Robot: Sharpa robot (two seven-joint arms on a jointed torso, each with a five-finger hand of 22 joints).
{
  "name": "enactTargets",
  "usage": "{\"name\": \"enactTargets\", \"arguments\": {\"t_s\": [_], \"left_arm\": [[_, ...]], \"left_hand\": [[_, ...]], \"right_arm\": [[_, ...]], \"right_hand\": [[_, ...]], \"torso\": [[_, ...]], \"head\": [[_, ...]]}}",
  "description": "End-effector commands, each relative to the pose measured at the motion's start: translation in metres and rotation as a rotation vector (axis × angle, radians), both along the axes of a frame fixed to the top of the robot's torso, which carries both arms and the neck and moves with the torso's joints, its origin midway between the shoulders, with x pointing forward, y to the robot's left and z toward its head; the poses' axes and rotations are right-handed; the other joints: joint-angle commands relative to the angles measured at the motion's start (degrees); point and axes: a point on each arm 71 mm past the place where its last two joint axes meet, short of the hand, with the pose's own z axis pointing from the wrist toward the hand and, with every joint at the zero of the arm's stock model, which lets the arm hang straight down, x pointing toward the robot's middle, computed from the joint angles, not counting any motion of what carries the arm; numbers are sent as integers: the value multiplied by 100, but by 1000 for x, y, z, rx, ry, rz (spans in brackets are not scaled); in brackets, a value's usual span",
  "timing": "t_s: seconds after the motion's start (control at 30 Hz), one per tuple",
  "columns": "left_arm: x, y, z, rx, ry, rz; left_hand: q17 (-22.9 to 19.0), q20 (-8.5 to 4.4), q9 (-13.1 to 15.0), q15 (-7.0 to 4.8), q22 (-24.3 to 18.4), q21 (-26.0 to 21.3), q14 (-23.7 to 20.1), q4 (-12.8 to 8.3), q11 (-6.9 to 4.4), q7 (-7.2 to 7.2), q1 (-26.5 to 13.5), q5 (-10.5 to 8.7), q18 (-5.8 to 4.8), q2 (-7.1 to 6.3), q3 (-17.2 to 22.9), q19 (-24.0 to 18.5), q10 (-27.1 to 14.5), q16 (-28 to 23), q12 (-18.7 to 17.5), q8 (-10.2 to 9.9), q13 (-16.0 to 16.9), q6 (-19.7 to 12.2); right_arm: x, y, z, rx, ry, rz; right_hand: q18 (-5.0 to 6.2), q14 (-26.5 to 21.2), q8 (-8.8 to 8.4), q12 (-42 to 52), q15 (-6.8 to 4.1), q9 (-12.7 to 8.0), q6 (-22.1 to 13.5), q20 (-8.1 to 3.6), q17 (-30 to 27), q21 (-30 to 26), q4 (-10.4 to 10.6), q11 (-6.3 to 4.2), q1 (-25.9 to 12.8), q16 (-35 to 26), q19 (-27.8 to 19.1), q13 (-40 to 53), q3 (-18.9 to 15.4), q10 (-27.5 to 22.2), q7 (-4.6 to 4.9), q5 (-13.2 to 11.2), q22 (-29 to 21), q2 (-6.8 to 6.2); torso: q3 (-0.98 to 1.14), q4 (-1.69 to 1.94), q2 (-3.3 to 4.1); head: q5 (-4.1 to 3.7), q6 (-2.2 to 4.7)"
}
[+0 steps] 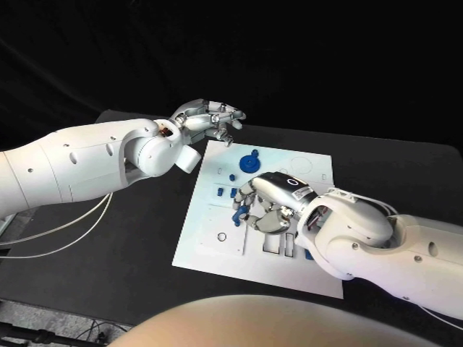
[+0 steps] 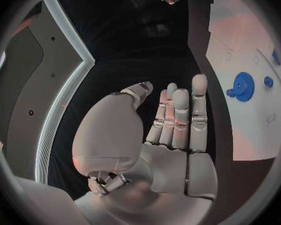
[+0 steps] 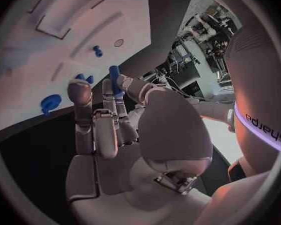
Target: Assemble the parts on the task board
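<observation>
The task board (image 1: 216, 238), a white plate, lies mid-bench on the black bench (image 1: 127, 246), with darkness behind it. A blue gear (image 1: 250, 160) sits near the board's far edge, and small blue parts (image 1: 222, 193) stand just left of the right hand (image 1: 268, 206). That hand hovers high over the board's middle, pinching a blue peg (image 3: 115, 80) between thumb and fingers. The left hand (image 1: 209, 119) hangs off the board's far left corner, fingers partly curled, holding nothing.
</observation>
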Motion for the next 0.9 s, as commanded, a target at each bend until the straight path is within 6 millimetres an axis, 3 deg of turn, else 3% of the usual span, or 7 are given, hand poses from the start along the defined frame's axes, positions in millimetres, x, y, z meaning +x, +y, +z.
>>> {"name": "enactTargets", "arguments": {"t_s": [0.03,0.13,0.3,0.9], "left_arm": [[0,-5,1,-10,-2,-27],[0,-6,0,-11,-2,-30],[0,-8,0,-12,0,-34],[1,-9,0,-11,3,-38]], "left_hand": [[-5,26,8,19,-5,-26,-29,48,20,0,43,-37,45,10,-1,-23,-8,-26,-18,23,-5,-45],[-8,27,9,20,-9,-36,-32,51,21,1,43,-37,47,11,-2,-28,-9,-28,-18,25,-5,-45],[-5,28,11,21,-9,-35,-33,54,21,1,44,-37,46,13,-4,-29,-10,-28,-18,27,-5,-46],[-9,29,13,22,-11,-38,-37,60,22,2,43,-37,47,15,-7,-32,-11,-31,-18,30,-6,-48]], "right_arm": [[-7,11,-4,2,-16,61],[-11,20,-9,1,-10,85],[-12,26,-17,-17,-1,95],[-11,35,-39,-109,19,102]], "right_hand": [[-66,255,139,-18,-24,376,18,-23,-3,-20,-11,-100,46,6,-23,10,33,107,-36,37,2,-5],[-67,255,139,-19,-24,377,17,-23,-5,-17,-13,-99,46,5,-22,11,35,105,-35,40,6,-6],[-68,255,138,-23,-23,381,10,-22,-2,-15,-17,-97,44,7,-22,14,38,101,-32,47,9,-9],[-66,254,138,-27,-20,388,3,-21,-7,-24,-26,-94,42,5,-28,19,40,97,-29,49,3,-18]], "torso": [[-9,0,5],[-8,-9,7],[-2,-7,3],[1,-11,3]], "head": [[52,1],[120,1],[168,1],[185,1]]}}
